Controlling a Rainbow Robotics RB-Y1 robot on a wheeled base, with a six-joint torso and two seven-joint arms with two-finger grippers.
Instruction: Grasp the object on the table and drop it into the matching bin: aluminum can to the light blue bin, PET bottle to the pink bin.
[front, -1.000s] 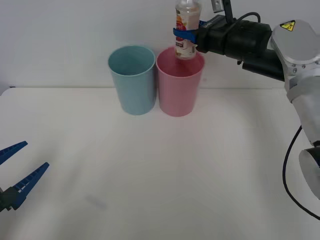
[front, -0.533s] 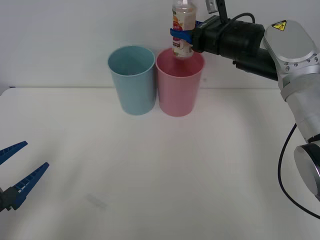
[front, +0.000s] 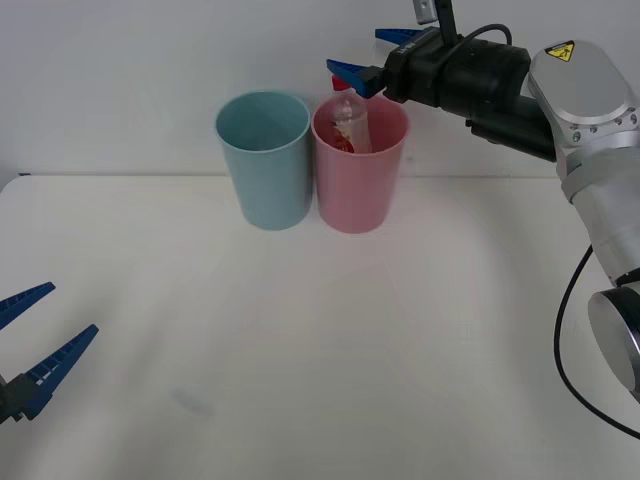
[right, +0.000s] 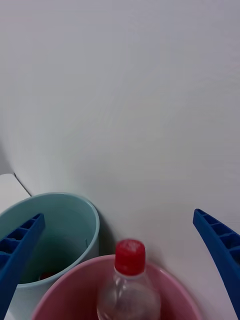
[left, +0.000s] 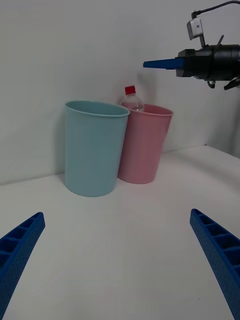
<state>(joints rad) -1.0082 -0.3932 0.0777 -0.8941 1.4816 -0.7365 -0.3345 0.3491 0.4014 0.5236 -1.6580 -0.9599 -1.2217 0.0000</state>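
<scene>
My right gripper (front: 372, 55) is hovering just above the pink bin (front: 359, 190), fingers (right: 217, 250) spread wide apart and gripping nothing. The PET bottle (front: 349, 127) is sitting inside the pink bin, leaning a little, its red cap (right: 130, 256) poking up around the rim. The light blue bin (front: 264, 170) is standing right beside the pink one on the white tabletop (front: 330, 340). My left gripper (front: 35, 340) is waiting well above the near left edge, its fingers (left: 20, 245) also apart.
</scene>
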